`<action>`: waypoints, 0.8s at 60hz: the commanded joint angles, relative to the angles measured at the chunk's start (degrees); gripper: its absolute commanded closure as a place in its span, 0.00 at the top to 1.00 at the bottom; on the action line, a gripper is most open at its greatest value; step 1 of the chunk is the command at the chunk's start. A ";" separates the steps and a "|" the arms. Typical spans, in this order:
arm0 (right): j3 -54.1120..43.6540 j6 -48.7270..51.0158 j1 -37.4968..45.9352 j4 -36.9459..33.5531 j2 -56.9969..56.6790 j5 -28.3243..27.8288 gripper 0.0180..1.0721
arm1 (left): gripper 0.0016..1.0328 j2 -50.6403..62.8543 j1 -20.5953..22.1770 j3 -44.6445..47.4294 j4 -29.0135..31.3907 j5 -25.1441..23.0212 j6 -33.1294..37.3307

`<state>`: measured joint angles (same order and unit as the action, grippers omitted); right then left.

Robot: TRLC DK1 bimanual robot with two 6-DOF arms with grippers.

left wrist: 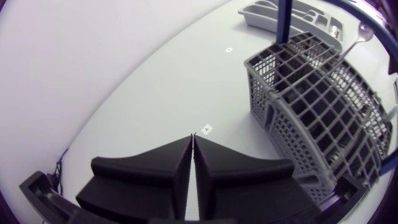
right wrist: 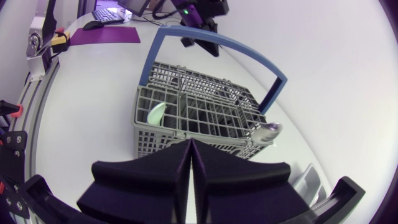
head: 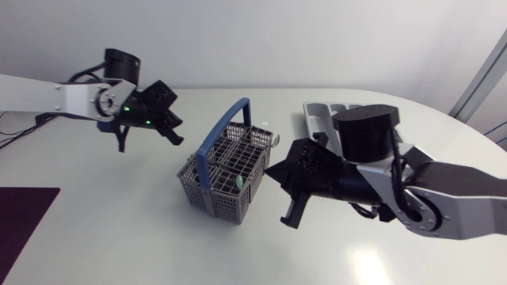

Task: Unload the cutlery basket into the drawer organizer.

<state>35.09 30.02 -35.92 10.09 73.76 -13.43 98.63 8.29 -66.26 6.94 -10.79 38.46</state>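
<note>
White table (head: 119,237): basket (head: 215,190) between left pincer (left wrist: 193,139) and right pincer (right wrist: 189,145) (both pressed together), organizer (head: 320,112) beyond

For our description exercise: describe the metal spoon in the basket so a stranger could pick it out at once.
Find the grey cutlery basket with the blue handle on the table. At its corner nearest the grey drawer organizer, a metal spoon leans out over the rim. Its shiny bowl sets it apart from the pale spoon sunk in a compartment toward the other end.
</note>
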 commanded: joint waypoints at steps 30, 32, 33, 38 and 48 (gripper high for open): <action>-1.08 1.53 11.05 4.24 4.82 -2.21 0.11 | 0.21 -32.45 11.48 16.69 14.42 -0.11 5.05; 0.15 1.53 12.54 4.77 6.58 -3.27 0.11 | 0.17 -33.06 11.66 18.01 14.42 -0.11 5.05; 0.68 1.44 13.07 5.21 7.37 -3.88 0.11 | 0.15 -33.33 11.66 18.53 14.33 -0.11 5.05; 2.53 0.74 14.48 6.88 9.21 -5.38 0.11 | 0.07 -34.47 12.27 20.29 14.15 -0.11 4.52; 5.87 -1.37 15.00 6.61 9.48 -6.96 0.19 | 0.07 -37.19 17.02 22.40 14.68 1.73 2.06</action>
<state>38.35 30.39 -21.12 16.47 82.70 -19.75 63.55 22.92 -45.34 21.32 -9.98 42.02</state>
